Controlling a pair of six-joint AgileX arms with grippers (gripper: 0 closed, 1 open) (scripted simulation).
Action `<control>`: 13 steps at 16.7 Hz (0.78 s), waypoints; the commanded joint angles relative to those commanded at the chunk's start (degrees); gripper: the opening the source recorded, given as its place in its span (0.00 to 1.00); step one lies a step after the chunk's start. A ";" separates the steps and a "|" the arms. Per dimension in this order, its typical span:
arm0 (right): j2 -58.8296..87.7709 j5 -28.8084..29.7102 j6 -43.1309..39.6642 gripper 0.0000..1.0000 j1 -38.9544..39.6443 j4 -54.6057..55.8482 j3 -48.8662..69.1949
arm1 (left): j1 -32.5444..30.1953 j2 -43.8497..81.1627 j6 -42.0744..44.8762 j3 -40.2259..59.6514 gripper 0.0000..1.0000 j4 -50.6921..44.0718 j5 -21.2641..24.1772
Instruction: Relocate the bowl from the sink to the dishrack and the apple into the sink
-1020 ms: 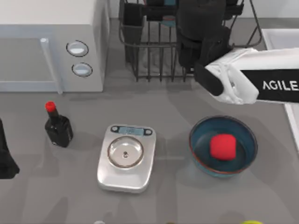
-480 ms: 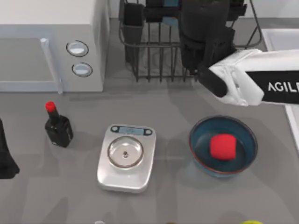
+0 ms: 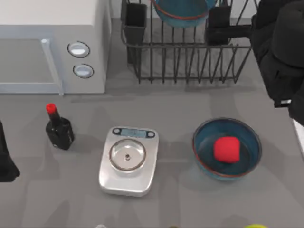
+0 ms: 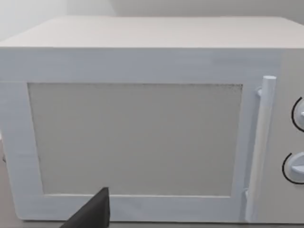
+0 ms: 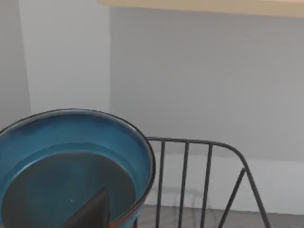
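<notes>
A teal-blue bowl [image 3: 183, 10] with a red-brown rim stands tilted among the bars of the black wire dishrack [image 3: 190, 61] at the back; the right wrist view shows this bowl [image 5: 71, 166] close up beside the dishrack bars [image 5: 185, 180]. My right gripper [image 3: 219, 23] is open just right of it, holding nothing. The red apple [image 3: 226, 149] lies inside a second, look-alike bowl [image 3: 202, 142] on the table at the front right. A pale sliver of the sink [image 3: 299, 133] shows at the right edge. My left arm [image 3: 5, 161] is parked at the left edge.
A white microwave [image 3: 47, 42] fills the back left and faces the left wrist camera [image 4: 142, 133]. A red-capped black bottle [image 3: 58, 127] and a silver kitchen scale [image 3: 128, 160] stand in the middle. A yellow-green fruit [image 3: 256, 226] peeks in at the front edge.
My right arm has drawn back to the right from over the dishrack, uncovering the bowl left standing in it. The apple, its bowl and the left arm have not moved.
</notes>
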 joint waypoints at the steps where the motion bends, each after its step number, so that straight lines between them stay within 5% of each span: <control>1: -6.45 -1.24 -0.09 1.00 -1.23 -1.64 -4.00 | 0.00 0.00 0.00 0.00 1.00 0.00 0.00; 13: -76.50 -26.60 -0.20 1.00 -27.22 -24.70 -44.14 | 0.00 0.00 0.00 0.00 1.00 0.00 0.00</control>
